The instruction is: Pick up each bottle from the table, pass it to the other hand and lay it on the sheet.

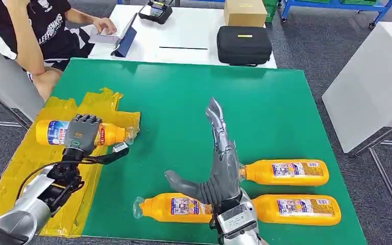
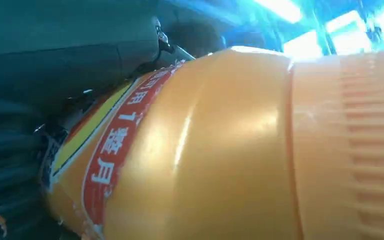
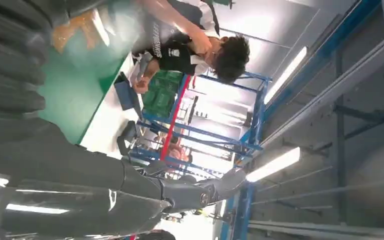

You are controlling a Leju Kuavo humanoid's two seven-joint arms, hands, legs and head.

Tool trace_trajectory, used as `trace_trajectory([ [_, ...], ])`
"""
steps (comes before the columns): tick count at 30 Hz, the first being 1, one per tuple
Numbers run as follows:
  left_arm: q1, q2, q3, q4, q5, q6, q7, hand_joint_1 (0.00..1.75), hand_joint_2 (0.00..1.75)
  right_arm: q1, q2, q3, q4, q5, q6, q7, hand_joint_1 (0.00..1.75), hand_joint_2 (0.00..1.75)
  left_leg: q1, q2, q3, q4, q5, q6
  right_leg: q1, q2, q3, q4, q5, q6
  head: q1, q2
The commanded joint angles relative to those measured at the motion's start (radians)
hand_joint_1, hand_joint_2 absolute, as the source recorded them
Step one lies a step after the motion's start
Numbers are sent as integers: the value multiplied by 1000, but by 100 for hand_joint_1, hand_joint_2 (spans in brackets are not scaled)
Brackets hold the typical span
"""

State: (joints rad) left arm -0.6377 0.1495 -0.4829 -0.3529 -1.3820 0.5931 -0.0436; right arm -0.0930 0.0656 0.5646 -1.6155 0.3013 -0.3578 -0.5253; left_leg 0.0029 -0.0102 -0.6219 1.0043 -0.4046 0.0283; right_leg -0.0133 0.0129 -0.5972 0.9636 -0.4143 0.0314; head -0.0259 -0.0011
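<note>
The orange bottle (image 1: pixel 76 132) in the left hand (image 1: pixel 83 133) lies on its side over the far part of the yellow sheet (image 1: pixel 25 168), at the left of the green tabletop (image 1: pixel 184 97). The fingers wrap over its label from above, so I judge this is the laying-down step. The sheet is probably the goal area, and that explains the low, flat hold. The right hand (image 1: pixel 218 158) stands upright with straight, spread fingers and holds nothing, seemingly free for the next pick. Three more bottles (image 1: pixel 286 172) lie near it at the near right.

It is hard to tell if the held bottle already touches the sheet. The left wrist view is too close to help. The right hand covers part of the near-left bottle.
</note>
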Motion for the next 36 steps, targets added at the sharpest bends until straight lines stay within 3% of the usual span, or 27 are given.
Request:
trace_trajectory([
  [1,20,-20,141,56,79,-71,-149,26,175,-35,-32,20,104,-15,-6,-16,0,175,0,2,7,-1,-3,-2,1,0,6,-1,-2,-1,0,0],
  [3,23,-26,153,54,94,-82,-188,0,175,-51,-28,22,112,-20,-7,-14,0,175,0,2,6,-1,-2,-2,0,0,5,-1,-2,-1,0,0],
  [10,8,-51,175,60,120,-130,-253,0,175,-48,-34,21,121,-32,-37,-8,0,175,0,0,5,0,-2,-1,1,-2,6,0,-2,-1,0,0],
  [25,18,-48,211,55,151,-150,-269,0,175,-48,-36,30,114,-19,-46,19,0,175,0,2,6,0,-3,-2,1,0,6,0,-3,-2,0,0],
  [30,-1,-72,317,2,281,-163,-378,0,175,-38,-50,22,107,4,-43,36,0,175,0,0,5,0,-3,-2,0,-3,6,0,-3,-2,0,0],
  [34,1,-64,382,-130,420,-277,-505,0,175,-11,-74,28,104,104,-22,92,0,175,1,-3,2,1,-1,-1,1,-5,3,0,-2,-1,0,0],
  [36,64,-57,428,-306,591,-435,-631,0,175,-6,-93,44,120,206,4,138,0,175,1,-2,2,1,-2,-1,1,-4,3,0,-2,-1,-1,0],
])
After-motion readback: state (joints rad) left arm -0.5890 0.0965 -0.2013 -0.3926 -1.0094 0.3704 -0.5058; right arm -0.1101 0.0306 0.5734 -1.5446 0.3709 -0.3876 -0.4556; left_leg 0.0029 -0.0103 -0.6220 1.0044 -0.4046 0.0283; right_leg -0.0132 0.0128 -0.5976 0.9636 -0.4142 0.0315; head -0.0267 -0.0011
